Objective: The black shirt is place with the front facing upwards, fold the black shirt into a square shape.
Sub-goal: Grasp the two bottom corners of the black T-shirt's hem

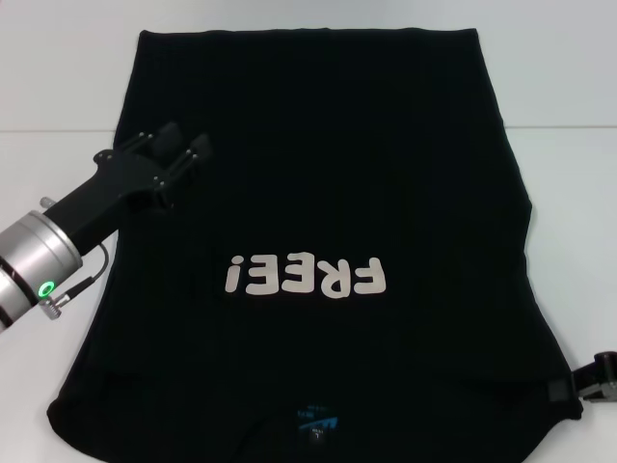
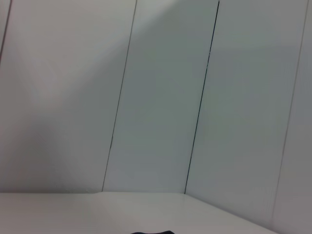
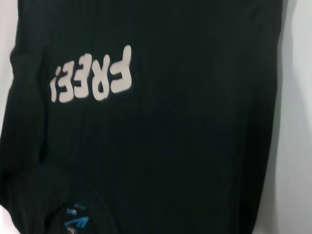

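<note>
The black shirt (image 1: 318, 174) lies flat and front up on the white table (image 1: 58, 174), spread out at full width. Its pale "FREE!" print (image 1: 307, 277) reads upside down from my head, and the blue neck label (image 1: 318, 420) is at the near edge. My left gripper (image 1: 185, 142) is over the shirt's left edge, towards the far end, fingers apart and holding nothing. Only a bit of my right gripper (image 1: 600, 376) shows, at the shirt's near right corner. The right wrist view shows the shirt (image 3: 185, 146), print (image 3: 92, 75) and label (image 3: 73, 223).
White table surface (image 1: 569, 193) borders the shirt on both sides. In the left wrist view I see only pale wall panels (image 2: 156, 97) and the table's far part (image 2: 97, 209).
</note>
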`<state>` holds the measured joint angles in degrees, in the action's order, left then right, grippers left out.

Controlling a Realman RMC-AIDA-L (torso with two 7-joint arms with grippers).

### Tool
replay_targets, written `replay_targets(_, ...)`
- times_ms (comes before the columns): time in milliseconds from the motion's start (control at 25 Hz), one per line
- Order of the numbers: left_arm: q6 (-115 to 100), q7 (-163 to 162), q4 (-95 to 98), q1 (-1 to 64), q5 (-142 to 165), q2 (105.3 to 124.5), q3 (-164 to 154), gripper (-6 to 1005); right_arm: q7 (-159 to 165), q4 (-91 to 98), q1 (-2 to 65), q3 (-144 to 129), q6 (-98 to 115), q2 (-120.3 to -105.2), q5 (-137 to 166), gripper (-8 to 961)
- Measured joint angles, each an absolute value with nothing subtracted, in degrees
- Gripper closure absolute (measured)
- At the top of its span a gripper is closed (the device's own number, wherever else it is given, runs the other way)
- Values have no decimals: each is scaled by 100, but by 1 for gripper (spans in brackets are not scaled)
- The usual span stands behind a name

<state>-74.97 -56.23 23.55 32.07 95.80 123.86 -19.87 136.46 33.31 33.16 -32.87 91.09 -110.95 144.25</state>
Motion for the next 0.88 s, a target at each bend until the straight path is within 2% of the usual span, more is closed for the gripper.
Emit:
replay_targets(160, -7678, -5856, 2388, 3144, 9592, 12373, -1999, 518, 13554, 3327, 3308, -3171, 9125, -11091, 14273, 908)
replay_targets(320, -8391, -7321, 2991, 2867, 9845, 12252, -2110, 518, 13466, 3323, 3267, -3114, 9219, -11088, 14083, 906)
replay_targets(560, -8981, -10339, 4696, 2672, 11605, 11983, -2083, 518, 13277, 3365, 3175, -3095, 9315, -11069, 13841, 904)
replay_targets(880, -9847, -12428, 5421, 3160, 13924, 11536, -1928, 514, 13098, 3379, 3115, -3031, 9194, -11091, 13774, 901)
